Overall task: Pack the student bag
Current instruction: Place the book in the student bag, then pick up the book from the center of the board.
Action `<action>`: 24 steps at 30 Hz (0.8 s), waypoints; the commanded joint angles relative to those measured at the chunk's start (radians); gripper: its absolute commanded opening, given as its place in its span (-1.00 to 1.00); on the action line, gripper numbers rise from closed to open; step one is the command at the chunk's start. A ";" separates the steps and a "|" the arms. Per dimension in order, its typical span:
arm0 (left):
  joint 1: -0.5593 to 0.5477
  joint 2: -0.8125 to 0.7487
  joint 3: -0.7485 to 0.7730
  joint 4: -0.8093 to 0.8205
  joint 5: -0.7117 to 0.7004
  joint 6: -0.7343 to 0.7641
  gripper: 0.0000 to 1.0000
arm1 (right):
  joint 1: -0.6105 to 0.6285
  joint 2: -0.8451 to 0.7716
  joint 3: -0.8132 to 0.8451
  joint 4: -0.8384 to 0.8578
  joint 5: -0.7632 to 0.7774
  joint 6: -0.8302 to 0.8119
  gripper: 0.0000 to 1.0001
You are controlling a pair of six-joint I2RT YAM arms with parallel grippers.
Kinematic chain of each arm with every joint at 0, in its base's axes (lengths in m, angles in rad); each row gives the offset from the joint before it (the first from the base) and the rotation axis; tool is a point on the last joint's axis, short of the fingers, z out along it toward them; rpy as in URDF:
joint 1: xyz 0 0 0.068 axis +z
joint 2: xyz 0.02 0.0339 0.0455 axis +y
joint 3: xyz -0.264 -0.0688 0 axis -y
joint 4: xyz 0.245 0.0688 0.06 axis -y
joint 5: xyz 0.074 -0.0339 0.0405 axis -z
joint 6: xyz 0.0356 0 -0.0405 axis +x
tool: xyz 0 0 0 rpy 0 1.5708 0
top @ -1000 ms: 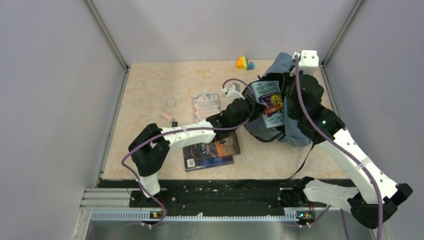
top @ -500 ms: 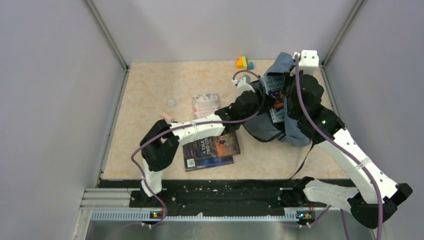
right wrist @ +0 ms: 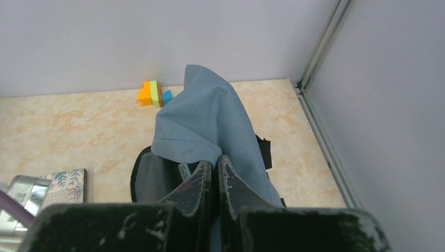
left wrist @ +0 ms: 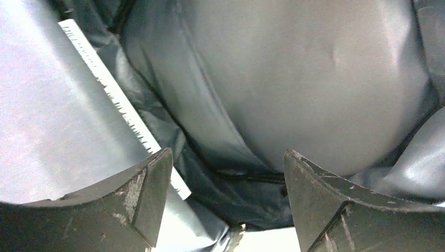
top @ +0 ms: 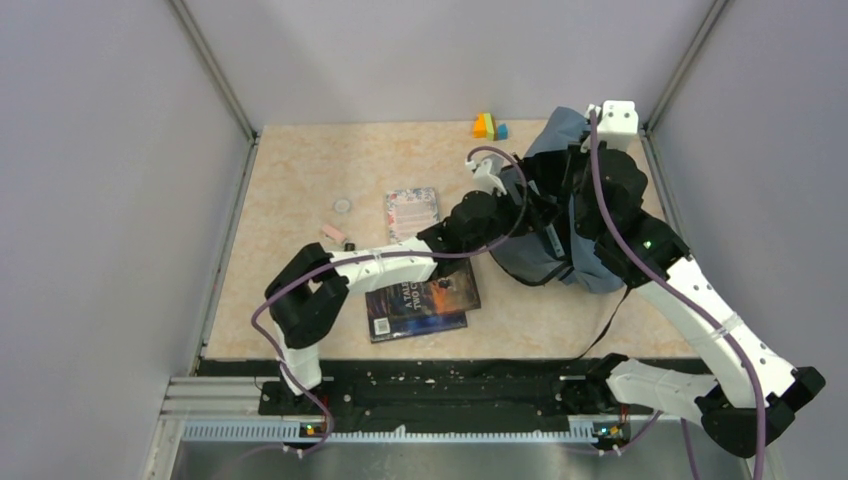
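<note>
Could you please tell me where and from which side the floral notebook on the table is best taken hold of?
Likely across its short width, coming straight down from above: the floral notebook lies flat on the table, both long edges exposed with bare table beside them.

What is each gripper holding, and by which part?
The right gripper pinches the student bag by its lifted fabric edge. The left gripper is open inside it, holding nothing.

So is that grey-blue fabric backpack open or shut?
Open: right end effector holds the backpack's flap up; the left wrist camera sees inner lining.
</note>
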 commanded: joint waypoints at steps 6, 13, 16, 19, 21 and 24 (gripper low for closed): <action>0.035 -0.245 -0.176 -0.114 -0.058 0.147 0.70 | -0.002 -0.037 0.013 0.059 0.029 -0.047 -1.00; 0.094 -0.458 -0.373 -0.348 -0.139 0.222 0.77 | -0.002 -0.043 0.004 0.065 0.020 -0.052 -1.00; 0.094 -0.566 -0.467 -0.446 -0.213 0.227 0.78 | -0.002 -0.050 0.000 0.072 0.012 -0.052 -1.00; 0.111 -0.663 -0.540 -0.582 -0.264 0.191 0.82 | -0.002 -0.049 -0.004 0.078 0.001 -0.052 -1.00; 0.148 -0.723 -0.585 -0.626 -0.239 0.185 0.86 | -0.002 -0.043 -0.006 0.078 -0.007 -0.050 -1.00; 0.270 -0.786 -0.652 -0.652 -0.128 0.163 0.87 | -0.002 -0.038 -0.008 0.077 -0.016 -0.042 -1.00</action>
